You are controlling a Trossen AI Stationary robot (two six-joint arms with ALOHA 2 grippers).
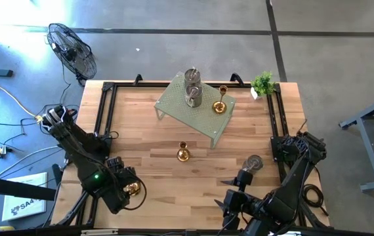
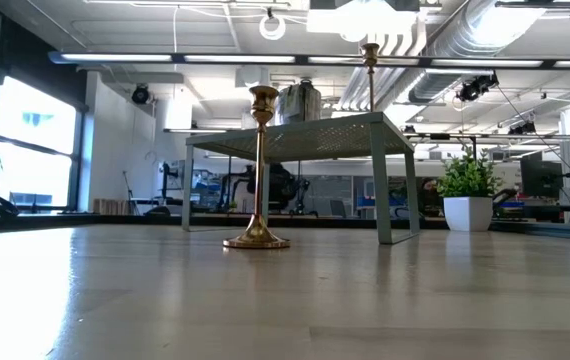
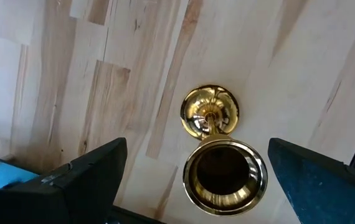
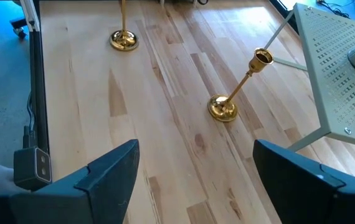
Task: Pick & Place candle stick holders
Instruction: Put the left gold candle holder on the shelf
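A gold candle stick holder (image 3: 224, 177) stands upright on its round base (image 3: 193, 115) near the table's near left corner. My left gripper (image 3: 197, 152) is open above it, with a finger on either side and touching nothing; it also shows in the high view (image 1: 126, 190). A second gold holder (image 1: 183, 154) stands at the table's middle and shows in the low view (image 2: 257, 170). A third gold holder (image 1: 220, 105) and two grey-silver cups (image 1: 193, 95) stand on the pale green rack (image 1: 207, 118). Another grey cup (image 1: 253, 163) stands near my right gripper (image 1: 229, 191), which is open and empty.
A small potted plant (image 1: 262, 82) stands at the far right corner. Black rails (image 1: 102, 111) run along the table's left, far and right edges. The rack's legs (image 2: 383, 190) stand on the table's far half. Bare wood (image 1: 141, 124) lies left of the rack.
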